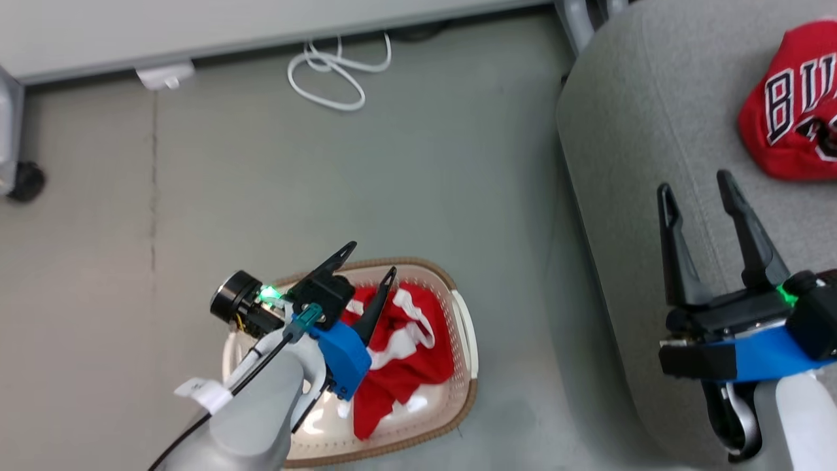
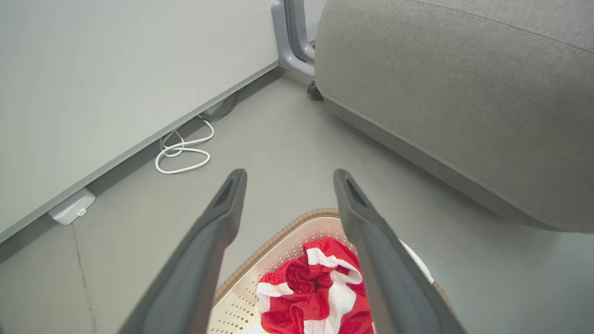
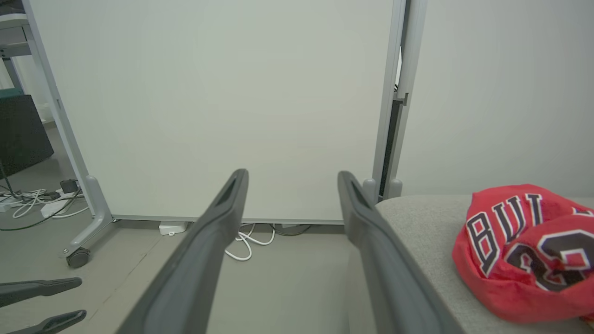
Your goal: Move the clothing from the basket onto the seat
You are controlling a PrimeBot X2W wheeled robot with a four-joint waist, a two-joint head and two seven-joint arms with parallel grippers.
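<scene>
**Both grippers empty; one red garment on seat, one in basket**

The left gripper (image 1: 373,258) had its two long dark fingers spread apart w/ nothing between them. It hung over the far-left part of the cream perforated plastic laundry basket w/ brown woven-look rim (image 1: 431,409). Seen from the head cam, one finger crossed the bunched bright red fabric garment w/ white stripes (image 1: 418,340); I couldn't tell if it touched. That garment lay crumpled inside the basket, toward the side nearer the seat.

The right gripper (image 1: 695,183) was likewise spread wide and held nothing. It sat above the near edge of the large light grey upholstered sofa seat (image 1: 654,131), fingers pointing toward the far wall. The second garment, a bright red jersey w/ dark-and-white lettering (image 1: 791,124), lay heaped on the seat cushion, beyond and to the right of that gripper, clearly apart from it.

The basket stood on the grey floor (image 1: 458,163), near the seat's side but not touching. A looped white cable (image 1: 333,72) and a small white plug block (image 1: 167,75) lay by the pale wall panel (image 3: 222,93).
</scene>
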